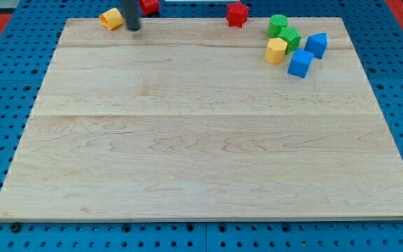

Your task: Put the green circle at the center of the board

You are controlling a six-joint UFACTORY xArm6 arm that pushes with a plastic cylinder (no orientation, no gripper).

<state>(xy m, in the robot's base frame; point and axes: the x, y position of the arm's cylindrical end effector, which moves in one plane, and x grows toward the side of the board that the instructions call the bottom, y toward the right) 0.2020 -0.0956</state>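
The green circle (pixel 278 23) sits far up at the view's top right of the wooden board (pixel 201 154), close to the top edge and well away from the middle. Right against it, just below and to the view's right, is a second green block (pixel 290 38), shape hard to make out, and the two look to be touching. Tucked in on that block's lower left is a yellow block (pixel 276 50), roughly hexagonal. To the view's right come two blue blocks: one (pixel 316 45) just beside the second green block, and another (pixel 300 64) a little lower, near the yellow one. It is a tight cluster, all five packed together.

Moving toward the view's left along the top edge, a red block (pixel 237 12) stands alone, apart from the cluster. Further left, another red block (pixel 149 5) is half cut off by the view's top. Next to it comes the rod, and its tip (pixel 133 29) rests on the board at the top left, holding nothing, touching no block. Just to the tip's left lies a yellow block (pixel 111 18), near but apart. The tip is well apart from the green circle, with a red block between them.
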